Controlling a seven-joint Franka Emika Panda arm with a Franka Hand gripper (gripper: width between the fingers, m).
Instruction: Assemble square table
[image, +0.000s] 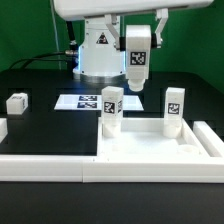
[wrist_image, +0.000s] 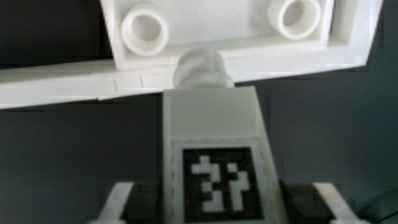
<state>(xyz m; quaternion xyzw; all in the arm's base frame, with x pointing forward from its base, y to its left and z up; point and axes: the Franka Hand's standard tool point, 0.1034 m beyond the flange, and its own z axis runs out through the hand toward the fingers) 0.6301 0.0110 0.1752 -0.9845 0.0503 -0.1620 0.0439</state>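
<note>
Tool (wrist_image: 222, 203) grips a tagged table leg (wrist_image: 217, 130) over the tabletop (wrist_image: 214, 20); peg off the screw hole (wrist_image: 143, 30) could jam or tilt it.

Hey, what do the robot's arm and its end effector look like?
The arm is white with rounded casings; its base carries a small triangular sticker. A dark cable runs beside it. The end effector has two pale fingers.
</note>
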